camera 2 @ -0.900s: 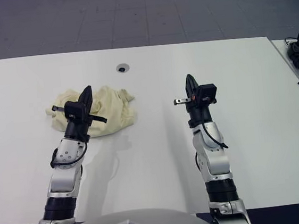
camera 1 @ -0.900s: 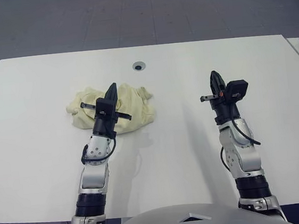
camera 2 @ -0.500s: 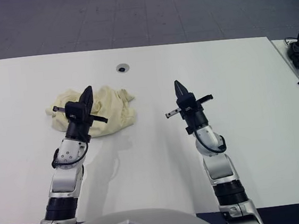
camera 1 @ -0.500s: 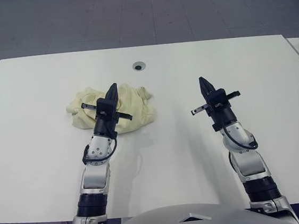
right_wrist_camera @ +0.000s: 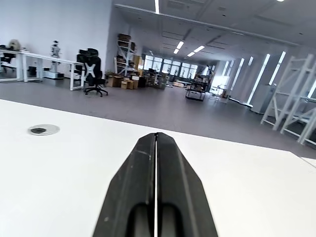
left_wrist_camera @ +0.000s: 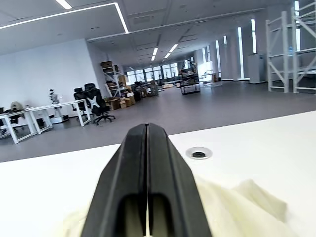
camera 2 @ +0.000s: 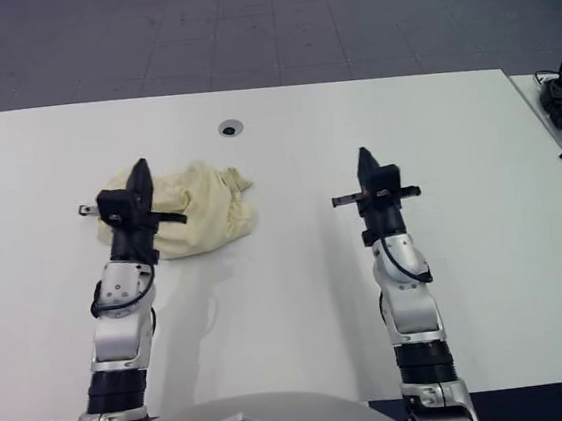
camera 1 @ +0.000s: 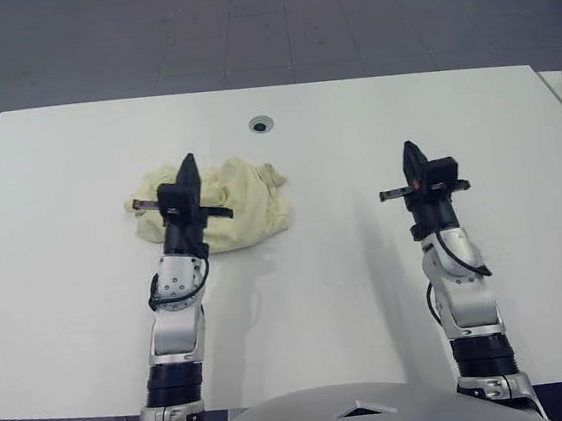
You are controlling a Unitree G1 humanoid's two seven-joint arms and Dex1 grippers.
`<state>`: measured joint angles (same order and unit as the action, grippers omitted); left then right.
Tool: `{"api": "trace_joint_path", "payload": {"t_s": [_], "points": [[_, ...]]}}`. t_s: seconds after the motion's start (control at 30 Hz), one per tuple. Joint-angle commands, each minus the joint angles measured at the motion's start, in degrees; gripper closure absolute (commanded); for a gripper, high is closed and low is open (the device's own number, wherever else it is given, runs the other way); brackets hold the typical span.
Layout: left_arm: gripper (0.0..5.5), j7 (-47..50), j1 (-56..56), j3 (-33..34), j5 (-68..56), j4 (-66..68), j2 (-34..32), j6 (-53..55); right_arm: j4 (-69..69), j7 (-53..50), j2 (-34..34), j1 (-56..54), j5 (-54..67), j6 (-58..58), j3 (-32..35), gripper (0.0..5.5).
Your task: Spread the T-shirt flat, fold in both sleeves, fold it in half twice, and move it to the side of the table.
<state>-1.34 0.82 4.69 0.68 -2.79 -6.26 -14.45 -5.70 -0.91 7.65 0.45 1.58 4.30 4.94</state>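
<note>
Two grippers: both black pincers have their fingers pressed tight together with nothing between them. The left gripper (camera 1: pixel 188 164) hangs over the left part of the shirt. The right gripper (camera 1: pixel 408 149) sits over bare table in the right half of the frame, well apart from the cloth.
T-shirt: the pale yellow, crumpled soft-cloth T-shirt (camera 1: pixel 235 203) lies bunched in a heap left of centre in the head view, just below the small round grey cable grommet (camera 1: pixel 261 124). You cannot tell a sleeve, collar or hem apart in the folds.
Materials: the shirt looks limp and thin, with rounded ridges and shadowed creases. The flat white table (camera 1: pixel 349 284) looks hard, smooth and matte, so cloth will likely slide on it.
Risk, layers: if you pinch into the heap blind, you may catch several layers at once, and the shirt would lift as a lump instead of opening.
Risk, closed fingers: descending with the fingers together would only press or push the cloth; part them first.
Risk, one-sided pull: with the right gripper so far off, a pull by the left alone may drag the whole heap across the table.
Risk, grommet: cloth spread toward the upper part of the frame could snag on the hole.
</note>
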Motion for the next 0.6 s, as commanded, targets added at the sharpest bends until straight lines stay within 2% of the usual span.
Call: {"api": "trace_joint_path", "payload": {"t_s": [0.03,0.13,0.23,0.33,0.53,0.6], "points": [[5.49,-0.4,1.3,4.2,-1.8,3.3,-3.1,-1.7,1.6,-2.5,0.6,-0.4,1.1,-1.6,5.2,5.5],[5.49,-0.9,1.6,3.9,-1.9,3.8,-2.9,-2.3,2.1,-2.2,1.3,-0.6,0.2,-1.3,5.8,5.5],[5.49,-1.1,1.1,3.2,-4.6,3.2,-0.4,-1.8,2.9,0.3,4.9,0.3,-5.8,3.8,2.3,5.5],[5.49,-1.2,0.6,3.0,-7.2,2.3,1.6,-0.8,3.3,0.9,4.1,0.8,-4.8,5.3,2.5,5.5],[5.49,-1.3,0.5,3.2,-6.6,1.9,1.5,-0.8,4.1,1.3,3.9,0.7,-4.1,6.0,2.3,5.5],[5.24,-1.6,0.6,3.1,-6.6,1.9,1.3,-0.7,4.2,1.8,3.7,0.7,-3.6,6.1,2.3,5.25]]}}
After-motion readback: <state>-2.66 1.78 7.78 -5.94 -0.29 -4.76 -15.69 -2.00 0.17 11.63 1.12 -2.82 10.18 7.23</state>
